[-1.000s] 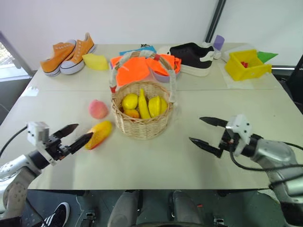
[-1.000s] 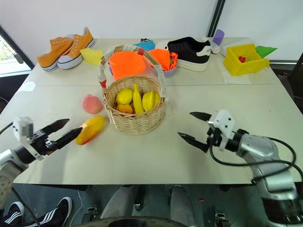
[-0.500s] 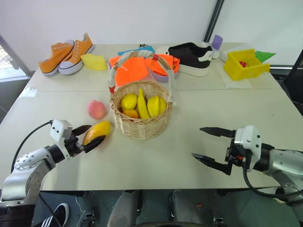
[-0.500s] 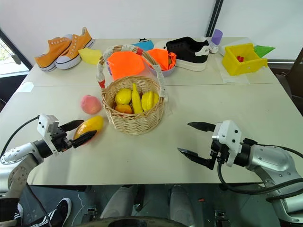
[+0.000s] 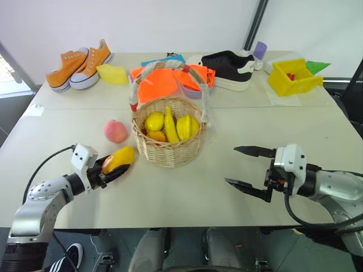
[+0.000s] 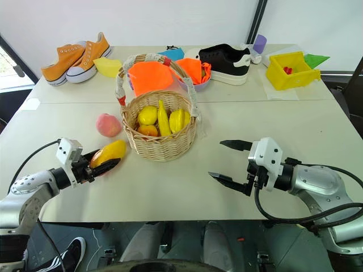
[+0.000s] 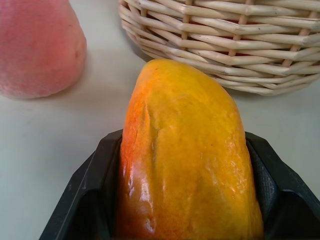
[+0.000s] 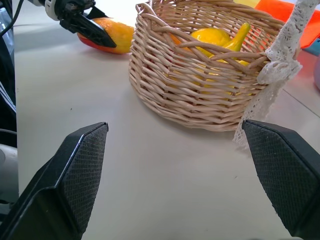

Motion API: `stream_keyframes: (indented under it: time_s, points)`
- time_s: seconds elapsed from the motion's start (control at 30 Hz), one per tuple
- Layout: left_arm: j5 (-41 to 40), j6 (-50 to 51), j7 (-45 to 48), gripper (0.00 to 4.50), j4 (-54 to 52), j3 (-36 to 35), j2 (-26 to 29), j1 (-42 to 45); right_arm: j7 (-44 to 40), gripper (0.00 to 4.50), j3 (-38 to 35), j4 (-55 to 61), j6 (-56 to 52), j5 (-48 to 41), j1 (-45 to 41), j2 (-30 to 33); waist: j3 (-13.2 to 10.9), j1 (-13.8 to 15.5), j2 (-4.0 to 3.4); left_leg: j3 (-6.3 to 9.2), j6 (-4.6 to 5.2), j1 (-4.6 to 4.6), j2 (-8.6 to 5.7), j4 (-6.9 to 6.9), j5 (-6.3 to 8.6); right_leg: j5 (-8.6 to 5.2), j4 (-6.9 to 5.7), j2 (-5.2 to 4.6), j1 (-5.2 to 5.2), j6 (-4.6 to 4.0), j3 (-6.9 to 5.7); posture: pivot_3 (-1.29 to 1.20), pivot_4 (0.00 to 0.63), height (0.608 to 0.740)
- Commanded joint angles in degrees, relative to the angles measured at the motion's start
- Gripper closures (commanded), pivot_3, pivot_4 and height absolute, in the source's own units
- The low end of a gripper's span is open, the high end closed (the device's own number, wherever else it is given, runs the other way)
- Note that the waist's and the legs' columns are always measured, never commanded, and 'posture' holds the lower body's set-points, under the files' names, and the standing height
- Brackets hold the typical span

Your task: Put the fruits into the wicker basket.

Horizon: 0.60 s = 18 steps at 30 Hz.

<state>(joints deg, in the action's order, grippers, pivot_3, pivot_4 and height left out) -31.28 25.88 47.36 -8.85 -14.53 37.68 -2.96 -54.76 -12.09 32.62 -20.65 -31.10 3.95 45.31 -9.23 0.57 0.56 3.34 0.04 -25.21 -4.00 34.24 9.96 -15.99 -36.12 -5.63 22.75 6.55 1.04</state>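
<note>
A yellow-to-red mango (image 5: 119, 158) lies on the table just left of the wicker basket (image 5: 170, 154), and my left gripper (image 5: 115, 166) is shut on its near end. In the left wrist view the mango (image 7: 185, 160) sits between the black fingers (image 7: 97, 170), with the basket wall (image 7: 240, 55) right behind it. A pink peach (image 5: 115, 131) rests on the table beyond the mango, apart from it. Over the table to the right of the basket, my right gripper (image 5: 231, 165) stands open and holds nothing; its wrist view shows the basket (image 8: 195, 95) and the gripped mango (image 8: 117, 35).
Several yellow fruits (image 5: 170, 126) lie in the basket under its tall handle (image 5: 170, 67). Along the far edge stand orange sneakers (image 5: 79, 65), a yellow wedge (image 5: 113, 73), a bowl of orange cloth (image 5: 170, 82), a black shoe (image 5: 229, 68) and a yellow bin (image 5: 295, 76).
My left gripper has moved in over the mango and shut on it; its jaws were open before. The right gripper has stayed open in about the same place.
</note>
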Motion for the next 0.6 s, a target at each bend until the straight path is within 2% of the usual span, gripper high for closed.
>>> stream_keyframes:
  time_s: [0.03,0.1,0.17,0.23,0.3,0.47,0.6]
  points:
    - [-10.10,4.14,2.33,1.98,-6.55,-7.12,1.05,-0.80,0.28,0.00,-1.05,0.64,-0.44,-1.25,-1.33,0.65,0.00,0.06,0.00,0.00,0.00,-0.02,0.00,0.00,0.00,0.00,0.00,0.00,0.01,0.00,0.00,0.00,0.150,0.740]
    - [-16.79,7.51,6.22,1.98,-9.95,-10.93,3.63,-1.98,0.33,0.00,-0.85,0.19,-0.50,-1.08,-1.85,0.69,0.00,0.06,0.01,0.01,0.00,-0.03,0.00,0.01,0.00,0.00,0.00,0.00,0.03,0.00,-0.01,0.00,0.150,0.740]
    - [-22.72,12.29,5.60,1.98,-12.66,-12.57,5.76,-0.45,0.40,0.00,-0.33,-0.46,-0.48,-0.79,-2.66,0.56,0.00,0.09,-0.01,0.01,0.00,-0.05,0.00,0.01,0.00,0.00,-0.01,0.00,0.04,0.00,-0.02,0.00,0.150,0.740]
    - [-25.15,14.33,1.97,1.98,-15.18,-11.20,5.89,3.81,0.55,0.00,0.35,-1.06,-0.56,-0.56,-3.65,0.30,0.00,0.33,-0.03,0.01,0.01,-0.04,0.00,0.03,0.00,0.00,0.00,0.00,0.01,0.00,-0.02,0.00,0.150,0.740]
    - [-26.09,13.86,-4.91,1.98,-16.65,-9.33,2.22,10.46,0.93,0.00,1.27,-1.23,-0.66,-0.20,-4.50,0.02,0.00,0.52,-0.02,0.02,0.01,-0.04,-0.03,0.13,0.00,0.00,0.01,-0.03,0.01,0.00,-0.08,0.00,0.150,0.740]
    - [-16.55,10.99,-13.09,1.98,-15.93,1.80,-5.22,20.59,2.76,0.00,3.61,-0.74,-0.81,0.73,-5.87,-1.00,0.00,0.14,0.00,0.01,0.22,-0.05,-0.08,0.31,-0.02,0.07,-0.04,0.04,-0.12,0.14,-0.07,0.00,0.150,0.740]
    - [-12.08,9.12,-16.78,1.98,-12.08,5.61,-10.47,24.89,3.64,0.00,4.06,-1.26,-0.14,1.29,-5.99,-1.54,-0.01,0.14,0.01,0.00,0.23,-0.05,-0.07,0.34,-0.02,0.11,-0.09,0.08,-0.11,0.20,-0.06,0.00,0.150,0.740]
